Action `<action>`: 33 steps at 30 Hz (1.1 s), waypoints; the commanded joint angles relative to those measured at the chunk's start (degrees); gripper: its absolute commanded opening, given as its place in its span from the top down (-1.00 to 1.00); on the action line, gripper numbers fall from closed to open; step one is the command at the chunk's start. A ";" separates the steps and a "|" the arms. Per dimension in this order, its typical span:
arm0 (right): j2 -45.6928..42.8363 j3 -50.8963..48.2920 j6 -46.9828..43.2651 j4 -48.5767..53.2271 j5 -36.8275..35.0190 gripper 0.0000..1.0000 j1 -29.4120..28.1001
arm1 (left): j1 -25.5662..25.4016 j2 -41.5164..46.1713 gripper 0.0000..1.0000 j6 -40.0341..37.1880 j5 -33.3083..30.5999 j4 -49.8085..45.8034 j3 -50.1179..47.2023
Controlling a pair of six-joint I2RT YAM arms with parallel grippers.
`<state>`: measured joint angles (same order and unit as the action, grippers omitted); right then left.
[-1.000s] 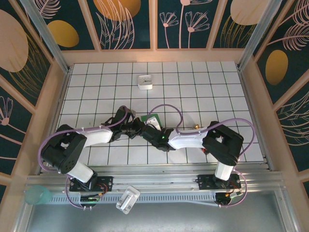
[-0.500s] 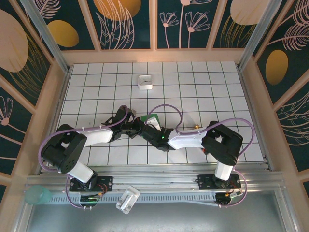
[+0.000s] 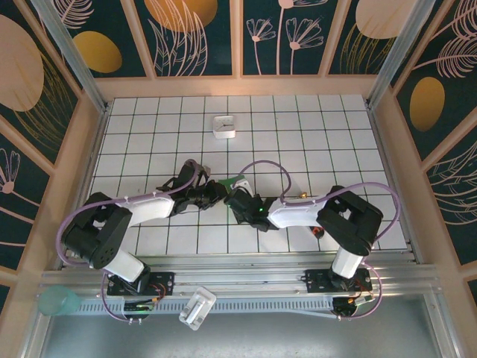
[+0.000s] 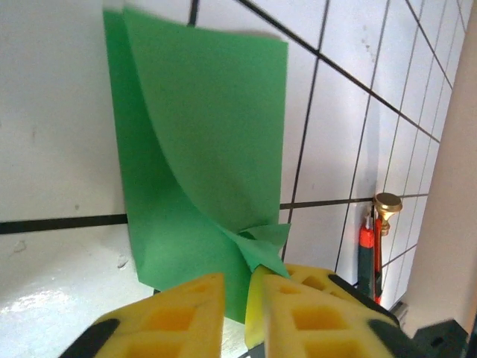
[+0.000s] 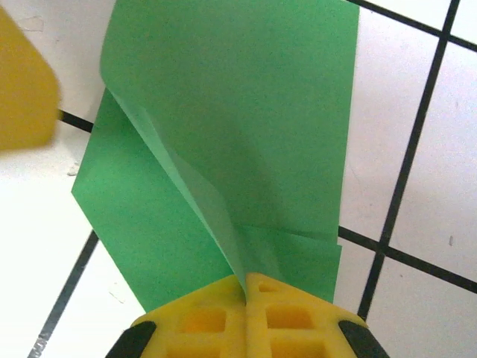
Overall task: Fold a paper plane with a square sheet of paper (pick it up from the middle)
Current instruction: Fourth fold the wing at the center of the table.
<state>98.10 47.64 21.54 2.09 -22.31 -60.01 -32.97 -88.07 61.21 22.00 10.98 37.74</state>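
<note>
The square sheet of paper (image 5: 246,119) is bright green and partly folded, lying on the white tiles with one flap lifted along a crease. My right gripper (image 5: 245,298) is shut on that raised fold at the sheet's near edge. My left gripper (image 4: 235,309) stands slightly open, and the paper's edge (image 4: 209,142) runs into the narrow gap between its yellow fingers (image 4: 168,313). From above, both grippers meet over the paper (image 3: 225,182) at mid table, left gripper (image 3: 216,191) beside right gripper (image 3: 232,195). Most of the sheet is hidden under them there.
A small white box (image 3: 224,126) sits toward the back. A red-and-black tool and a separate small brass object lie to the right, near the right arm's elbow (image 3: 317,231). Wooden walls enclose the tiled floor (image 3: 335,142). A teal cup (image 3: 58,300) stands off the front left.
My right gripper has closed onto the paper's raised fold. The left gripper's jaws, shut before, have parted a little. Both arms stay at mid table.
</note>
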 commanded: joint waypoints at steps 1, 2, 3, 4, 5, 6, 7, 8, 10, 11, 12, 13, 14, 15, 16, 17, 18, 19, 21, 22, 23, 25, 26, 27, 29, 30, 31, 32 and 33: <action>-3.02 -2.96 1.81 -3.46 5.88 1.00 1.82 | 0.55 4.04 0.33 -2.42 -1.99 -3.22 2.06; -3.56 -3.71 2.06 -4.34 7.32 1.00 2.37 | 0.63 4.87 0.28 -2.77 -2.46 -3.46 2.15; -4.08 -4.38 2.51 -5.10 9.06 1.00 2.99 | 0.63 5.64 0.22 -3.13 -2.99 -3.51 2.17; -4.67 -5.05 2.89 -5.99 10.67 1.00 3.67 | 0.65 6.34 0.20 -3.48 -3.25 -3.51 2.17; -5.15 -5.58 3.41 -6.62 11.96 1.00 4.19 | 0.63 6.65 0.18 -3.70 -3.32 -3.52 2.04; -5.53 -6.13 3.80 -7.15 13.27 1.00 4.72 | 0.64 6.70 0.18 -3.80 -3.13 -3.31 1.87; -5.98 -6.66 4.37 -7.65 14.67 1.00 5.31 | 0.63 6.59 0.18 -3.67 -2.63 -2.97 1.55; -6.45 -7.29 5.00 -8.45 16.09 1.00 5.94 | 0.64 6.36 0.19 -3.23 -2.12 -2.22 0.89; -7.21 -8.83 6.59 -10.10 18.93 1.00 7.10 | 0.64 5.85 0.21 -1.72 -0.92 0.29 -0.94; -7.65 -9.66 7.41 -11.08 20.28 1.00 7.50 | 0.63 5.56 0.22 -0.88 -0.29 1.82 -1.88; -7.88 -10.38 8.21 -11.83 21.04 1.00 7.92 | 0.63 5.28 0.23 -0.30 0.14 2.74 -2.43; -8.10 -11.36 9.06 -12.82 21.09 1.00 8.38 | 0.55 4.95 0.23 0.23 0.53 3.77 -3.05; -8.39 -12.20 9.96 -13.85 22.79 1.00 8.77 | 0.51 4.70 0.24 0.63 0.74 4.56 -3.50; -8.54 -12.91 10.75 -14.75 23.59 1.00 9.03 | 0.39 4.53 0.24 0.96 0.93 5.21 -3.84; -8.79 -13.63 11.56 -15.72 24.51 1.00 9.48 | 0.24 4.40 0.24 1.22 1.10 5.66 -4.02; -8.90 -14.47 12.41 -17.13 25.27 1.00 9.69 | 0.03 4.15 0.24 1.39 1.19 6.02 -4.22; -8.98 -15.02 13.13 -18.05 25.80 1.00 9.88 | -0.12 3.99 0.24 1.47 1.29 6.36 -4.28; -9.08 -15.62 13.86 -19.21 26.36 1.00 10.06 | -0.34 3.75 0.24 1.59 1.46 6.73 -4.40; -9.44 -16.95 15.31 -21.10 27.27 1.00 10.58 | -0.64 3.23 0.25 1.79 1.80 7.44 -4.50; -9.75 -17.74 16.03 -22.14 27.69 1.00 10.79 | -0.64 3.02 0.25 1.94 1.98 7.78 -4.60; -10.06 -18.28 16.44 -22.96 28.11 1.00 11.09 | -0.72 2.83 0.25 1.82 2.16 7.97 -4.60; -10.35 -18.97 17.08 -23.96 29.60 1.00 11.81 | -0.88 2.40 0.26 1.66 2.43 8.26 -4.52; -10.42 -19.11 17.30 -24.22 30.19 1.00 12.09 | -0.95 2.17 0.26 1.45 2.65 8.23 -4.35; -10.49 -19.37 17.43 -24.60 30.87 1.00 12.49 | -0.91 1.94 0.26 1.27 2.82 8.19 -4.25; -10.63 -19.69 18.04 -25.17 32.44 1.00 13.25 | -1.02 1.51 0.26 0.73 3.34 7.90 -3.83; -10.49 -19.67 18.20 -25.09 33.13 1.00 13.67 | -1.04 1.34 0.26 0.43 3.48 7.75 -3.65; -10.53 -19.69 18.56 -24.98 33.57 1.00 13.91 | -1.09 1.13 0.26 0.06 3.66 7.45 -3.42; -10.41 -19.61 18.84 -24.86 33.93 1.00 14.11 | -1.11 0.92 0.26 -0.22 3.82 7.30 -3.25; -10.23 -19.41 19.19 -24.64 34.57 1.00 14.30 | -1.18 0.81 0.26 -0.61 3.95 7.11 -3.07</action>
<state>88.99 28.64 38.83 -20.93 9.37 -46.39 -33.78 -86.35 61.82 24.34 17.39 33.54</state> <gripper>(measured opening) 0.042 0.370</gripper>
